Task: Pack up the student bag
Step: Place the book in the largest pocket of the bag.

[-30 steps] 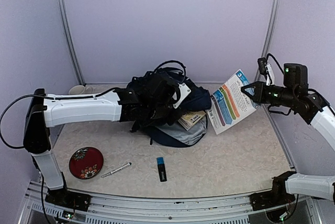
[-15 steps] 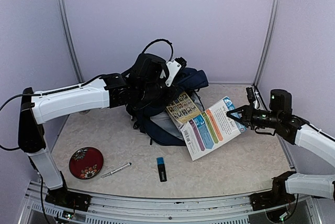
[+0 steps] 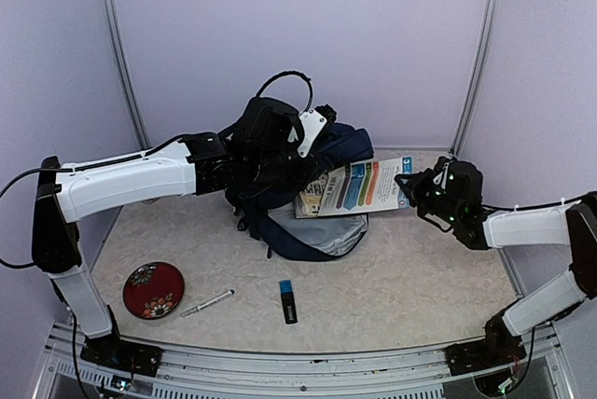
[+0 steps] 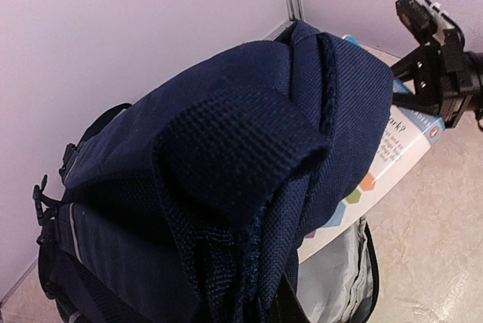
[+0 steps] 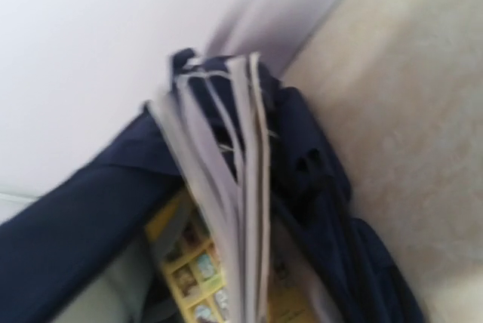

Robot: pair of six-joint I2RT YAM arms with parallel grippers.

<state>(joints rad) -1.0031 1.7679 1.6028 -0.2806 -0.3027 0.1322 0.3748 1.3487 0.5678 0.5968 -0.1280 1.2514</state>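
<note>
My right gripper (image 3: 409,186) pinches the booklet (image 3: 359,185) by its edge, the far end inside the student bag (image 3: 347,145) just ahead. My left gripper (image 3: 272,143) clamps the bag's top fabric and holds it lifted. I'd hold the booklet flat and push it straight in, under that flap.

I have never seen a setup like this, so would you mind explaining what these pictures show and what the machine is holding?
These are two white robot arms bolted at the near edge of a table, each ending in a two-finger pincer. One picture looks down from above and behind the arms. The other two come from small cameras on each wrist. The left pincer grips the top of a navy backpack, holding it up and open. The right pincer holds a colourful booklet at the bag's mouth, where a yellow book shows inside. On the table lie a round red case with a flower pattern, a pen and a black stick with a blue end, perhaps a USB drive.
</note>
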